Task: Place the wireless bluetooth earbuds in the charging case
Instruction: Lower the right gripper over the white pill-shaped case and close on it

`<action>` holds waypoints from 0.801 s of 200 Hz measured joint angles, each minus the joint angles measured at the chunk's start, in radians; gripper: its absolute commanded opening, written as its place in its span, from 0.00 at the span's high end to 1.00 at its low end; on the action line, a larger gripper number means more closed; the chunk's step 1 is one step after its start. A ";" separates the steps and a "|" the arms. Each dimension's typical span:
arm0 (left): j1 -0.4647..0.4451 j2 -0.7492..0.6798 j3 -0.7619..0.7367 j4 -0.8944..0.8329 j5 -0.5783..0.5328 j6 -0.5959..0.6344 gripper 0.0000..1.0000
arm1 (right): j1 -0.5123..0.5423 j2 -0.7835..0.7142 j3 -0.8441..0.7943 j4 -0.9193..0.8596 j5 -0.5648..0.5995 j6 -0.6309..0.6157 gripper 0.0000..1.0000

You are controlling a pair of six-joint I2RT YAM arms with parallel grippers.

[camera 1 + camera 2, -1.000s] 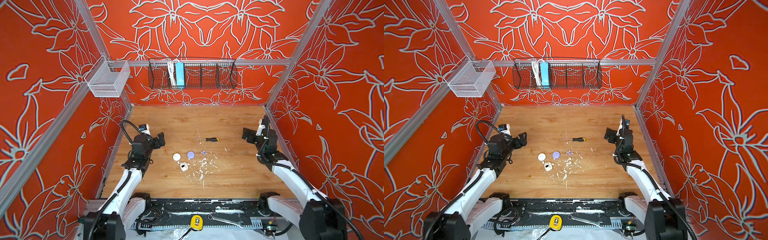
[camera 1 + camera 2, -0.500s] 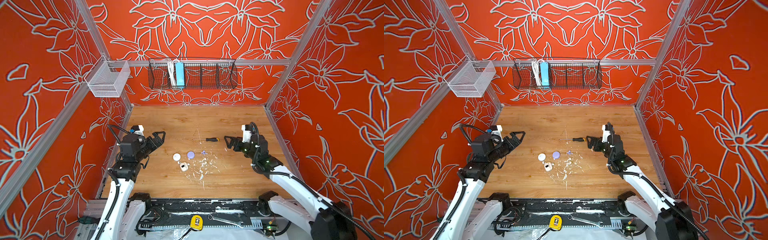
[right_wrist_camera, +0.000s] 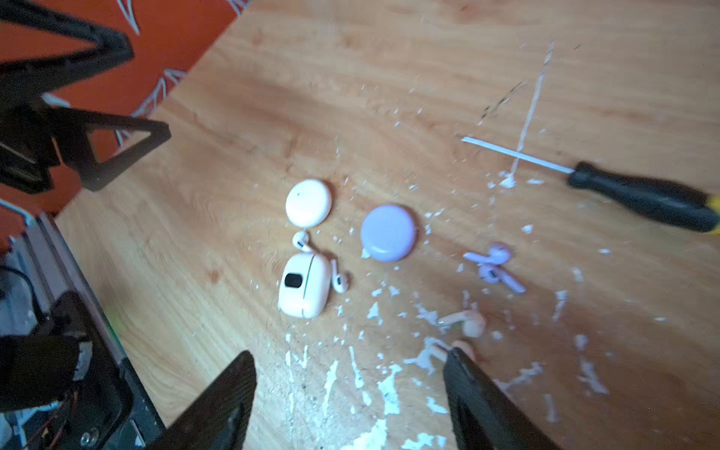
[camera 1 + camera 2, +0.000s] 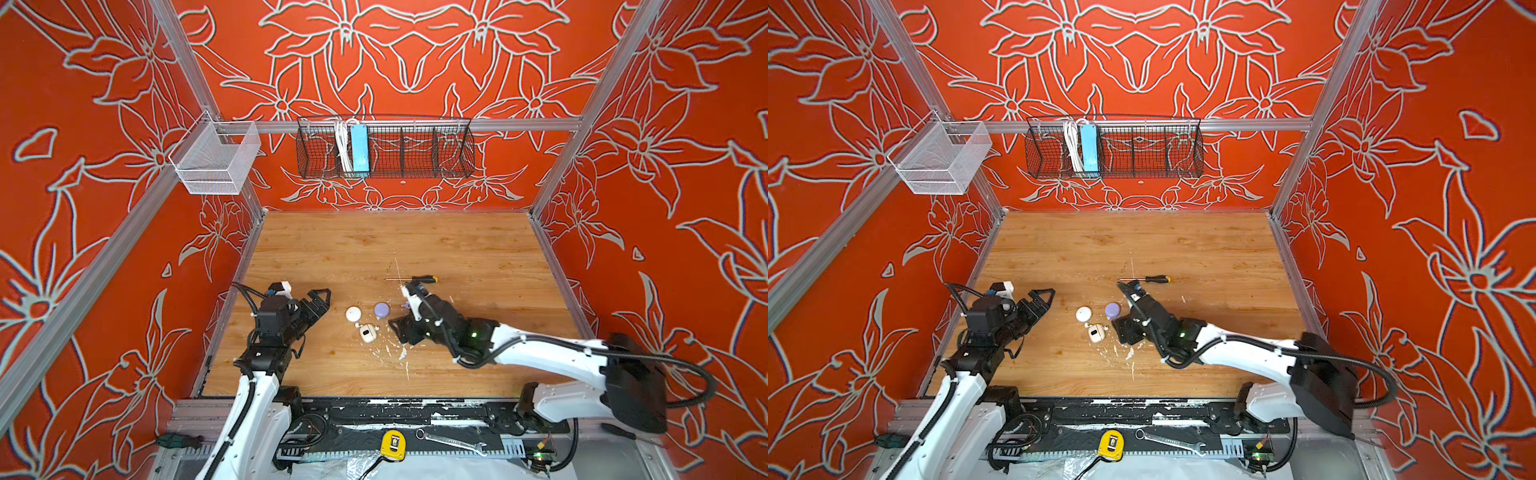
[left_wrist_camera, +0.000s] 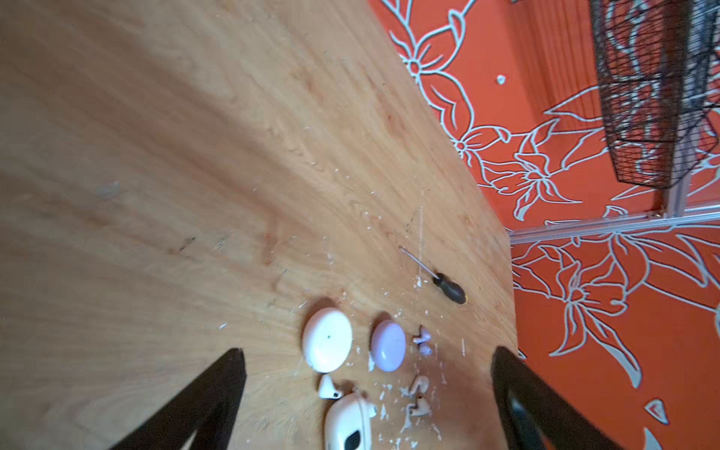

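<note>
Right claw [image 3: 349, 352], jaws apart and empty, over the worktop [image 3: 389, 78]. White earbuds [image 3: 469, 322] lie loose just ahead of one fingertip, lilac earbuds [image 3: 493, 265] farther ahead; the shut white charging case [image 3: 302, 286] lies ahead of the other. Left claw [image 4: 322, 303], apart, empty, faces the case.

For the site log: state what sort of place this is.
Probably a robot test cell, not a home: a wooden tabletop boxed in by aluminium framing and flower-patterned orange panels, with a wrench and tape measure lying at the front.
</note>
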 measured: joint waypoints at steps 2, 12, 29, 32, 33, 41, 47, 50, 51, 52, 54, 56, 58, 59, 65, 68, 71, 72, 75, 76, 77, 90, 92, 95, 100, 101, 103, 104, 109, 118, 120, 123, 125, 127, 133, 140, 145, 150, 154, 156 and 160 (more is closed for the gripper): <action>0.000 -0.003 -0.001 0.000 -0.001 0.000 0.03 | 0.013 0.017 0.009 0.000 0.005 0.006 0.24; 0.001 -0.015 -0.002 0.008 -0.012 0.001 0.02 | 0.056 0.077 0.040 -0.003 0.025 0.032 0.24; 0.001 -0.068 0.001 0.017 -0.037 0.003 0.03 | 0.114 0.172 0.077 -0.001 0.045 0.085 0.25; 0.001 -0.078 0.001 0.019 -0.044 0.003 0.03 | 0.122 0.188 0.082 0.000 0.045 0.093 0.25; 0.001 -0.080 0.001 0.019 -0.045 0.004 0.03 | 0.126 0.196 0.085 0.000 0.045 0.097 0.25; 0.001 -0.103 0.001 0.022 -0.060 0.003 0.03 | 0.140 0.235 0.098 0.001 0.044 0.116 0.25; 0.001 -0.121 0.001 0.024 -0.069 0.003 0.03 | 0.147 0.266 0.111 0.001 0.043 0.129 0.25; 0.001 -0.127 0.001 0.026 -0.070 0.003 0.03 | 0.149 0.283 0.117 0.001 0.043 0.135 0.25; 0.001 -0.129 0.001 0.027 -0.075 0.003 0.03 | 0.150 0.286 0.118 0.001 0.043 0.137 0.26; 0.001 -0.130 0.001 0.028 -0.075 0.003 0.03 | 0.150 0.290 0.119 0.001 0.043 0.138 0.26; 0.001 -0.133 0.001 0.029 -0.074 0.003 0.03 | 0.150 0.299 0.124 0.000 0.043 0.142 0.26; 0.001 -0.135 0.001 0.030 -0.079 0.003 0.03 | 0.151 0.309 0.127 0.001 0.043 0.146 0.26; 0.001 -0.136 0.001 0.031 -0.079 0.003 0.03 | 0.152 0.317 0.131 0.001 0.043 0.151 0.27; 0.001 -0.137 0.001 0.032 -0.079 0.003 0.03 | 0.152 0.323 0.134 0.001 0.043 0.154 0.27; 0.001 -0.138 0.001 0.033 -0.084 0.003 0.03 | 0.152 0.348 0.145 -0.001 0.043 0.164 0.28; 0.001 -0.138 0.001 0.033 -0.087 0.003 0.03 | 0.152 0.359 0.150 -0.003 0.043 0.170 0.28; 0.001 -0.137 0.001 0.032 -0.088 0.003 0.03 | 0.152 0.369 0.155 -0.004 0.043 0.175 0.28; 0.001 -0.137 0.001 0.032 -0.088 0.003 0.03 | 0.152 0.372 0.157 -0.005 0.043 0.177 0.29; 0.001 -0.136 0.001 0.032 -0.091 0.003 0.03 | 0.152 0.381 0.162 -0.006 0.043 0.181 0.29; 0.001 -0.135 0.001 0.031 -0.092 0.003 0.03 | 0.152 0.383 0.163 -0.006 0.043 0.181 0.29; 0.001 -0.135 0.001 0.031 -0.092 0.003 0.03 | 0.152 0.388 0.165 -0.007 0.043 0.183 0.29; 0.001 -0.127 0.002 0.027 -0.099 0.004 0.02 | 0.152 0.415 0.181 -0.013 0.047 0.197 0.29; 0.001 -0.126 0.002 0.026 -0.100 0.004 0.03 | 0.152 0.417 0.184 -0.014 0.048 0.202 0.29; 0.001 -0.124 0.002 0.025 -0.101 0.004 0.03 | 0.152 0.421 0.189 -0.017 0.050 0.203 0.29; 0.001 -0.121 0.002 0.021 -0.103 0.004 0.03 | 0.152 0.425 0.197 -0.022 0.051 0.208 0.28; 0.001 -0.121 0.002 0.021 -0.103 0.004 0.03 | 0.152 0.426 0.198 -0.022 0.051 0.208 0.29; 0.001 -0.120 0.002 0.020 -0.104 0.004 0.03 | 0.152 0.429 0.202 -0.024 0.053 0.210 0.29; 0.001 -0.120 0.002 0.019 -0.104 0.004 0.03 | 0.152 0.431 0.204 -0.024 0.054 0.210 0.29; 0.002 -0.118 0.002 0.018 -0.105 0.004 0.03 | 0.152 0.438 0.213 -0.029 0.060 0.212 0.29; 0.002 -0.118 0.002 0.014 -0.106 0.004 0.03 | 0.152 0.451 0.232 -0.039 0.069 0.212 0.28; 0.002 -0.118 0.002 0.014 -0.106 0.004 0.03 | 0.152 0.455 0.237 -0.042 0.071 0.212 0.28; 0.002 -0.119 0.002 0.014 -0.107 0.004 0.03 | 0.152 0.460 0.244 -0.047 0.073 0.212 0.28; 0.002 -0.119 0.002 0.014 -0.107 0.004 0.03 | 0.152 0.463 0.249 -0.050 0.076 0.212 0.28; 0.002 -0.119 0.002 0.014 -0.108 0.004 0.03 | 0.152 0.466 0.254 -0.052 0.077 0.212 0.28; 0.002 -0.122 0.002 0.014 -0.110 0.004 0.03 | 0.152 0.480 0.272 -0.061 0.087 0.211 0.28; 0.002 -0.128 0.002 0.014 -0.113 0.004 0.03 | 0.152 0.494 0.292 -0.071 0.096 0.211 0.28; 0.002 -0.132 0.002 0.013 -0.114 0.004 0.03 | 0.152 0.507 0.307 -0.078 0.104 0.209 0.28; 0.002 -0.137 0.002 0.013 -0.115 0.004 0.03 | 0.152 0.519 0.324 -0.087 0.113 0.207 0.28; 0.002 -0.142 0.002 0.013 -0.116 0.004 0.03 | 0.152 0.528 0.337 -0.093 0.119 0.207 0.28; 0.002 -0.143 0.002 0.013 -0.117 0.004 0.03 | 0.152 0.534 0.345 -0.098 0.123 0.205 0.28; 0.002 -0.149 0.002 0.013 -0.118 0.004 0.03 | 0.152 0.544 0.359 -0.105 0.131 0.204 0.28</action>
